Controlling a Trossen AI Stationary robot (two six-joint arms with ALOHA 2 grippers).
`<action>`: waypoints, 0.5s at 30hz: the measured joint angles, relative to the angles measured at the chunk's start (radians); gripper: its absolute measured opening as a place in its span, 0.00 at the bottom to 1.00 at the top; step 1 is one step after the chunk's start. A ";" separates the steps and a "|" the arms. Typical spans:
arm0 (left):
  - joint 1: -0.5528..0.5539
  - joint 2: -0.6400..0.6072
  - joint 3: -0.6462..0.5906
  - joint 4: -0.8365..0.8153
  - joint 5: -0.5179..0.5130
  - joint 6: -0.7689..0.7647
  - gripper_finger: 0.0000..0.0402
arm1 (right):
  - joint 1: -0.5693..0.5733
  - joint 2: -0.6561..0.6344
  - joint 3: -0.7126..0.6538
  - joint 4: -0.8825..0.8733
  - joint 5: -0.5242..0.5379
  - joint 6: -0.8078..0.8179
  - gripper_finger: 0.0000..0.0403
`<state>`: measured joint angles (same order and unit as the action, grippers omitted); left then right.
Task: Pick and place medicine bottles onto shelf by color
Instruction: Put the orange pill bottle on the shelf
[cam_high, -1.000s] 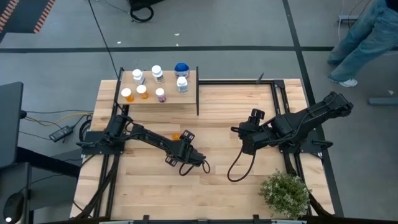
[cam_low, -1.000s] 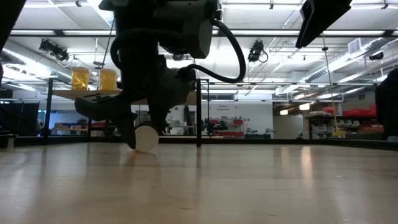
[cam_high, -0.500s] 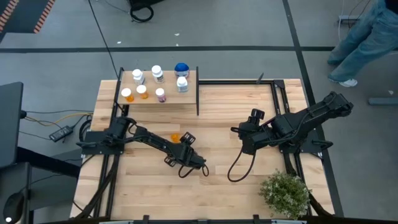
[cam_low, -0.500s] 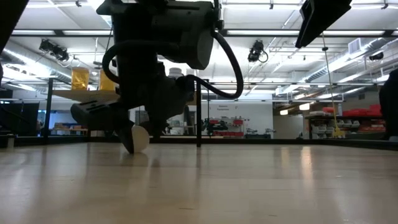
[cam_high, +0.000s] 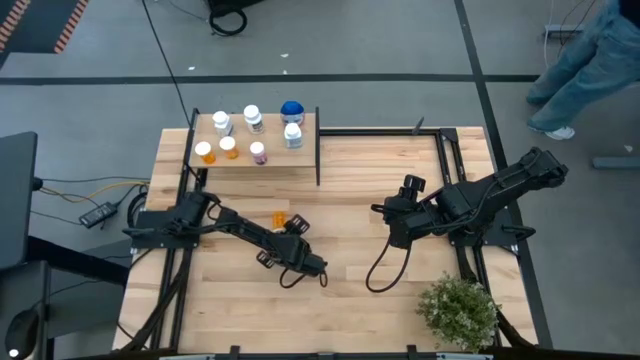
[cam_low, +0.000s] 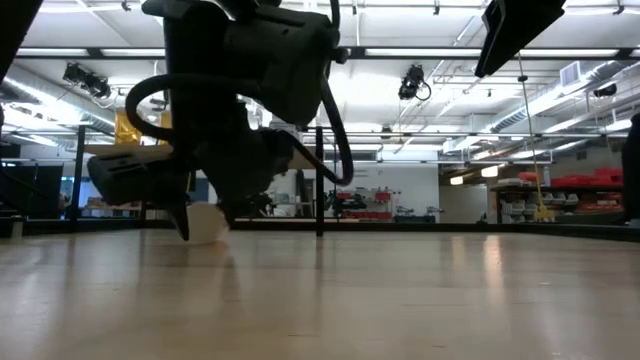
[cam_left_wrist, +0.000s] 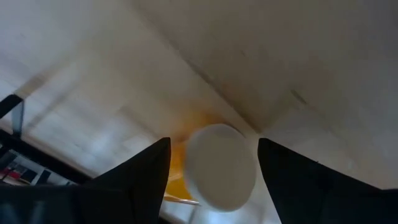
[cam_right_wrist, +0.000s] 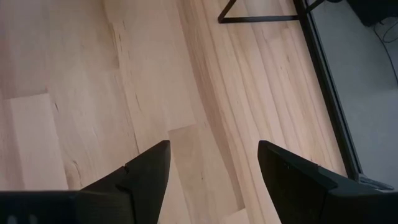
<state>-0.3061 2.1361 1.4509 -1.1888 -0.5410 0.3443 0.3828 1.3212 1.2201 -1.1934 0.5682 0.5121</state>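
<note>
A: The orange bottle (cam_high: 279, 217) lies on its side on the table (cam_high: 350, 180), just ahead of the left claw (cam_high: 283, 228), toward the shelf (cam_high: 300, 158); right claw (cam_high: 397, 207) is far, jaws apart and empty.

B: Low view?

A: Bottle (cam_low: 207, 222) between the fingers, on the wood.

B: Left wrist view?

A: White cap (cam_left_wrist: 221, 168) faces the claw (cam_left_wrist: 214, 180), long axis pointing away; jaws apart around it, not squeezing I think.

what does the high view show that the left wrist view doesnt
Only the high view shows the shelf with its sorted bottles, the right gripper waiting over bare table, the potted plant and a person's legs. Only the left wrist view shows the white cap between the left gripper's open fingers. Both show the orange bottle lying on the table.
</note>
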 joint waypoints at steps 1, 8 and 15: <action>-0.001 0.000 0.000 -0.002 -0.004 0.000 0.62 | 0.000 0.000 0.000 0.000 0.000 0.000 0.62; 0.000 0.000 0.000 -0.004 -0.013 0.013 0.62 | 0.000 0.000 0.000 0.000 0.000 0.000 0.62; 0.000 0.000 0.002 -0.043 -0.014 0.004 0.61 | 0.000 0.000 0.000 0.000 0.000 0.000 0.62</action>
<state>-0.3061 2.1357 1.4525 -1.2316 -0.5549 0.3478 0.3826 1.3212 1.2201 -1.1931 0.5682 0.5121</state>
